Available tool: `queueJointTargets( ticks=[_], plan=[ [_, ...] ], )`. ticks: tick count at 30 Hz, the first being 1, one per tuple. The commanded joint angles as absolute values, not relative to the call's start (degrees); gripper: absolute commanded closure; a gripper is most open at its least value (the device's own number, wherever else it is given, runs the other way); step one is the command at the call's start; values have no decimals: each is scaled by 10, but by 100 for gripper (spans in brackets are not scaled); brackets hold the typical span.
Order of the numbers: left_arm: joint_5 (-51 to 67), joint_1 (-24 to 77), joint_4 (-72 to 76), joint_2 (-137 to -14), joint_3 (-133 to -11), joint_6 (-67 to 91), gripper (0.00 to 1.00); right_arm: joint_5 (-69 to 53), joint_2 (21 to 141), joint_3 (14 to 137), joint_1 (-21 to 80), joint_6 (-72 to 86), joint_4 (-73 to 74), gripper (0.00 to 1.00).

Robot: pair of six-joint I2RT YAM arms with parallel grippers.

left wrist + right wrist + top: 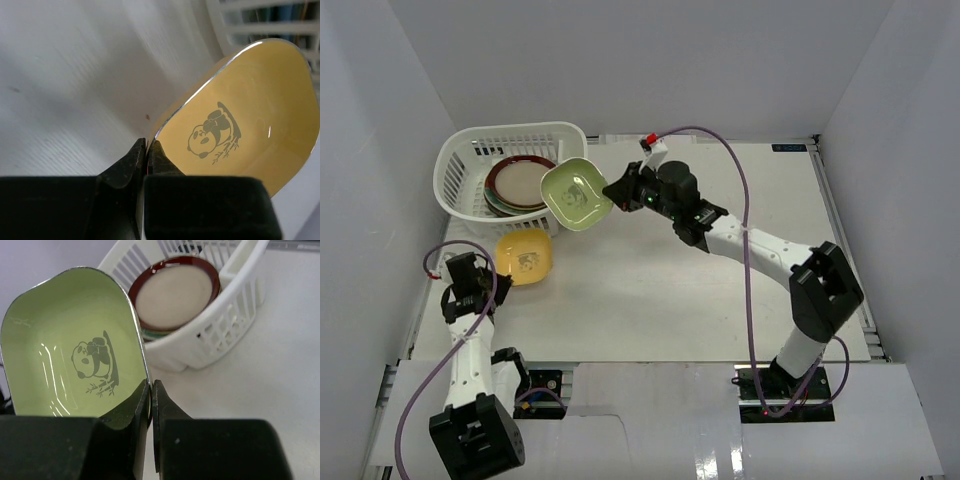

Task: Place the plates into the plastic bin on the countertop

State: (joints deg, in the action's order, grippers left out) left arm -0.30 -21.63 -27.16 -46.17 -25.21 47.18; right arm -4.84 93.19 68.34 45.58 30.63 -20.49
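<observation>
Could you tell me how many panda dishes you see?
2: the green dish in the right gripper, the yellow dish in the left gripper; the stack in the bin may hide others.

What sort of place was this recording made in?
Probably a lab test cell staged as a kitchen counter: a bare white tabletop boxed in by plain white walls, a left arm and right arm bolted at its near edge, and dishes in a white basket.

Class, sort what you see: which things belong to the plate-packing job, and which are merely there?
Job: green dish, in the right gripper; yellow dish, in the left gripper; stacked plates; white bin; countertop.
Merely there: purple cables; white walls.
</observation>
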Motion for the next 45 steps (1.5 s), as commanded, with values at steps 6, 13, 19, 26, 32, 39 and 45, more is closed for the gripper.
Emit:
queueJointTargets(
  ticks=[6,13,19,26,32,39,45],
  plan=[
    [193,-85,-279,-418,-241,465,100,29,1168,1037,464,245,-79,92],
    [225,12,-288,-419,-245,459,100,52,1369,1338,468,193,-39,92],
    [208,54,-326,-419,-286,434,100,65,1441,1377,478,147,-160,89],
    [115,61,-366,-424,-388,379,100,47,1478,1376,487,158,-222,56],
    [61,60,-349,-440,-460,372,100,11,1391,1282,483,168,-236,34],
    [-36,60,-276,-497,-540,363,100,-26,1189,1099,433,221,-257,30],
    [-119,52,-220,-606,-601,359,100,-15,1005,867,329,268,-240,34]
  ],
)
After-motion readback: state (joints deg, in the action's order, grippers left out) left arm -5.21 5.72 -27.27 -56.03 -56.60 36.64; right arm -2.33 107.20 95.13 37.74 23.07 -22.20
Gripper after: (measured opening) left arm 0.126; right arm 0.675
